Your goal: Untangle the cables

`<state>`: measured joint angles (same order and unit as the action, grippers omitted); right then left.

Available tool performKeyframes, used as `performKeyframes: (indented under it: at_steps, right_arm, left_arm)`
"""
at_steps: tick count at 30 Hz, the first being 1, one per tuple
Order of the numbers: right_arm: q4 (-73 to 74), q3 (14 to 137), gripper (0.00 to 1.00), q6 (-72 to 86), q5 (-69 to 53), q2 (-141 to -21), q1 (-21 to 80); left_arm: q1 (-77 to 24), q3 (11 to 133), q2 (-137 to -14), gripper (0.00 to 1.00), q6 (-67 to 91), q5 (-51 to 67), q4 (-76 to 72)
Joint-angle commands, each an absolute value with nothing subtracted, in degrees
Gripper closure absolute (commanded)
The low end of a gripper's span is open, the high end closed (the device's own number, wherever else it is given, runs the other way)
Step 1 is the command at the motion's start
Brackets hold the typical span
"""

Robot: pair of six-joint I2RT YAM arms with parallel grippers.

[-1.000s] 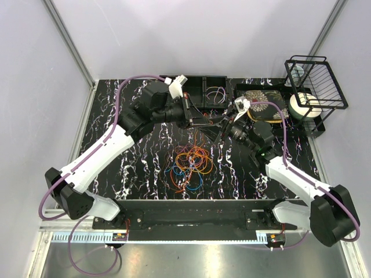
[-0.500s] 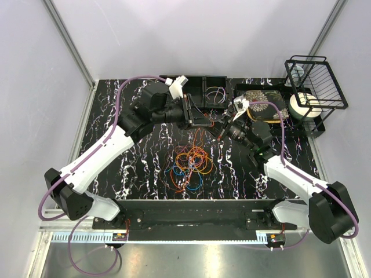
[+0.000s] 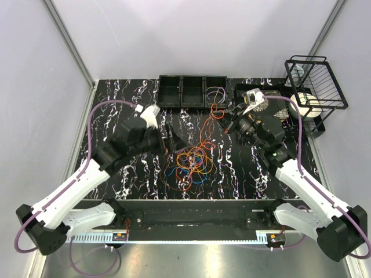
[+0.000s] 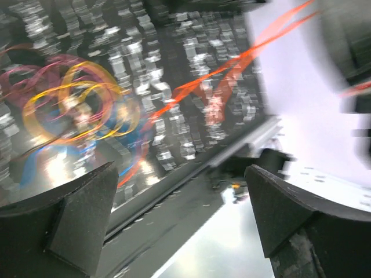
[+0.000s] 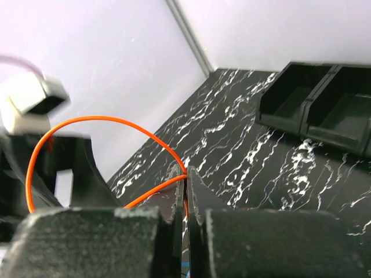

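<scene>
We see a black marbled tabletop with two arms reaching over it. The left arm comes in from the near left, and its jaws hang just left of the tangle, spread wide with nothing between them. The right arm reaches toward the far middle. Its jaws are pressed together on an orange cable, which runs slack from the pile up to them. In the right wrist view that cable arcs out from between the closed fingers. A three-part bin stands at the far edge, with a purple loop in its right compartment. The cables lie heaped at the tabletop's middle, orange, red, yellow and blue loops intertwined.
</scene>
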<state>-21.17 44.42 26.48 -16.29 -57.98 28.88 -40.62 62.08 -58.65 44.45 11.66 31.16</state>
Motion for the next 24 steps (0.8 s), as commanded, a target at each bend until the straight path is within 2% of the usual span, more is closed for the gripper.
performKeyframes:
  at_steps: [1,5,9,17,24]
  right_arm:
    - [-14.33,48.25,1.00,25.31,-12.66,-57.13,29.27]
    - [-13.80,49.30,1.00,25.66,-12.66,-56.95,29.27]
    - [-12.04,50.97,1.00,25.66,-12.66,-57.39,29.27]
    - [-9.85,51.85,1.00,25.84,-13.27,-55.46,29.27]
    - [-8.53,51.68,1.00,25.84,-13.71,-54.05,29.27]
  left_arm:
    - [-41.74,53.72,-54.24,0.09,42.45,2.99,32.08]
    - [-45.61,48.78,-53.87,0.18,43.68,1.68,26.48]
    - [-48.34,49.56,-57.47,0.25,43.07,-1.22,23.65]
    - [-48.96,49.75,-65.82,0.28,41.84,-1.14,13.37]
    - [-48.96,54.75,-71.98,0.34,41.22,-1.85,12.39]
